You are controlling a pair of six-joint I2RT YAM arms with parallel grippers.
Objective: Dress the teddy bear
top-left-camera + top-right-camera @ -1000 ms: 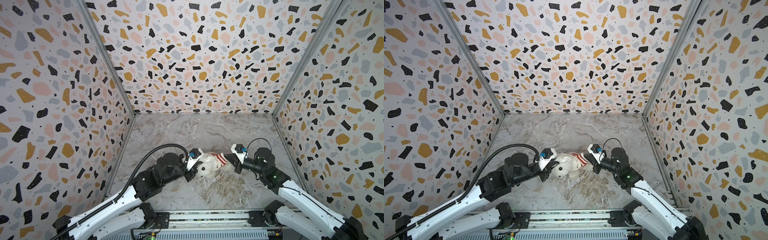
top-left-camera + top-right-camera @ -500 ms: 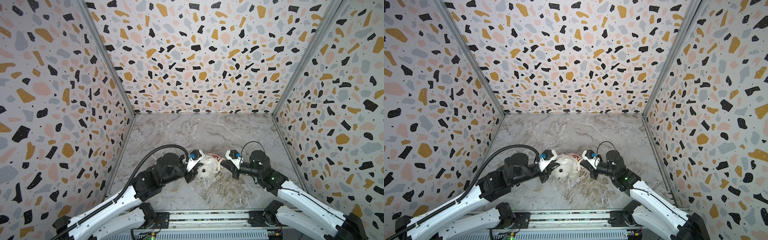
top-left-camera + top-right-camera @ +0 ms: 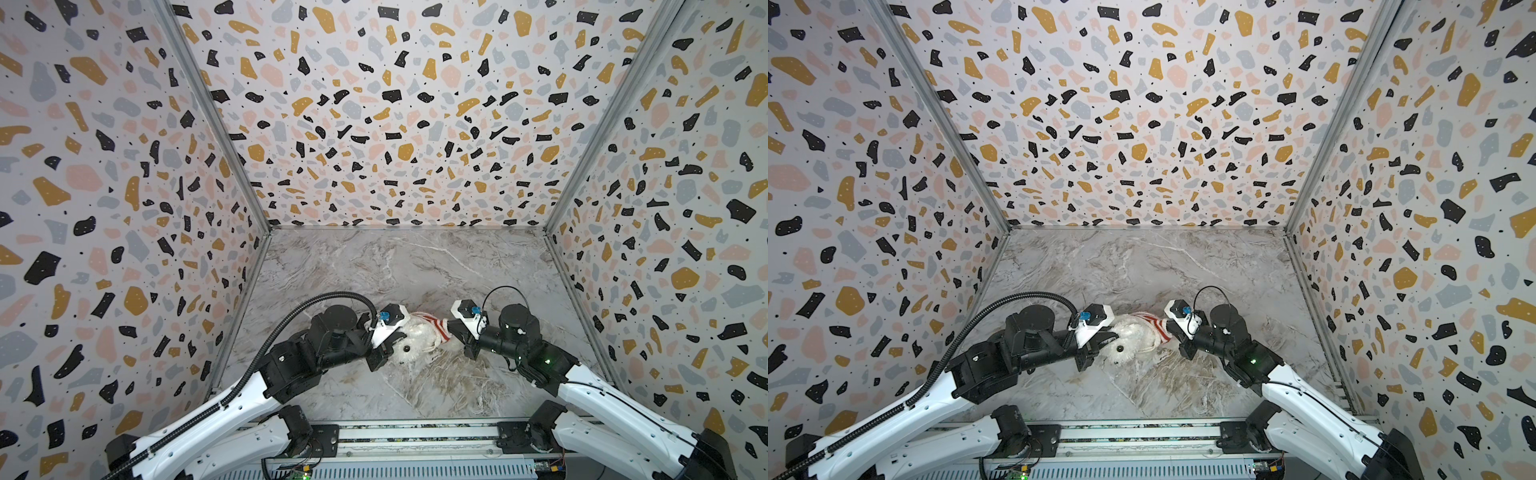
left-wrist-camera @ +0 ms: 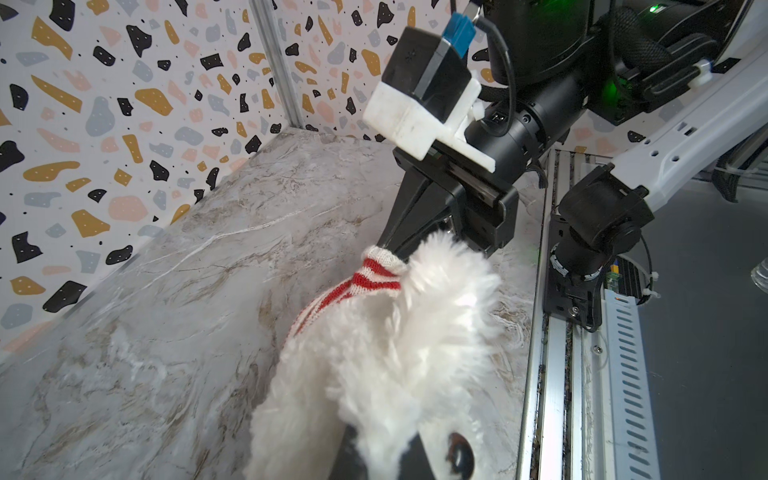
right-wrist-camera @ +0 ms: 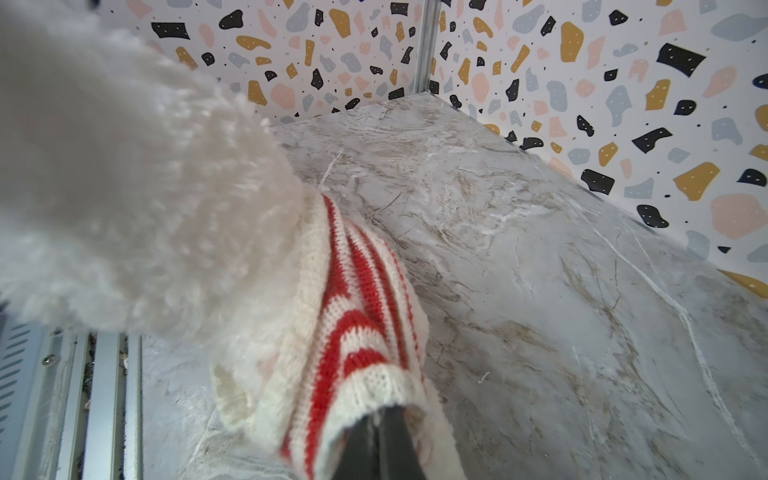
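Note:
The teddy bear (image 3: 411, 343) (image 3: 1129, 336), white and fluffy, is held up over the marble floor between my two grippers in both top views. A red-and-white striped knit sweater (image 3: 436, 326) (image 3: 1152, 326) sits over its end away from the head. My left gripper (image 3: 390, 349) (image 3: 1098, 345) (image 4: 382, 461) is shut on the fur of the bear's (image 4: 395, 353) head, beside a black bead. My right gripper (image 3: 451, 332) (image 3: 1173, 332) (image 5: 380, 424) is shut on the sweater's (image 5: 345, 332) white hem. The bear's (image 5: 124, 187) fur fills much of the right wrist view. The bear's limbs are hidden.
Terrazzo-patterned walls (image 3: 374, 124) close in the marble floor (image 3: 395, 266) on three sides. A metal rail (image 3: 415, 436) with both arm bases runs along the front edge. In the left wrist view the right gripper (image 4: 399, 245) pinches the sweater (image 4: 365, 282) close to the rail.
My right gripper carried the sweater left toward the bear's head, bunching it, then eased back slightly right. The left gripper kept its hold and stayed in place.

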